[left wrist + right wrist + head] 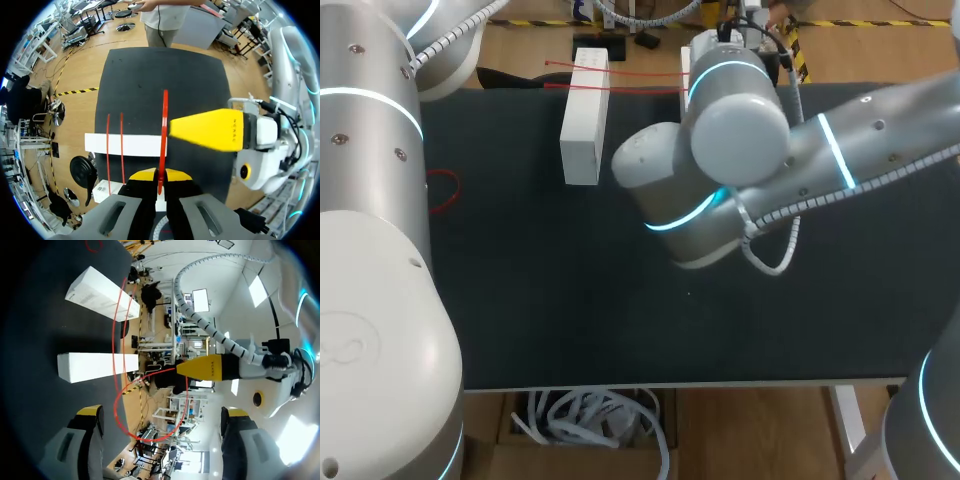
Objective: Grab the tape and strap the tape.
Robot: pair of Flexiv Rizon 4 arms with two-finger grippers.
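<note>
Your left pincer (160,174) is clamped on the red tape (164,125), which hangs from it in a loop. Your right pincer (161,411) gapes wide. Pull hard and the thin tape may slip free.

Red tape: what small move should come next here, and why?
The left gripper has its jaws shut on the red tape. The right gripper has its jaws wide open, with the tape's slack loop hanging between them, untouched. So probably: ease the right gripper onto that loop and close, giving a second hold for strapping.
</note>
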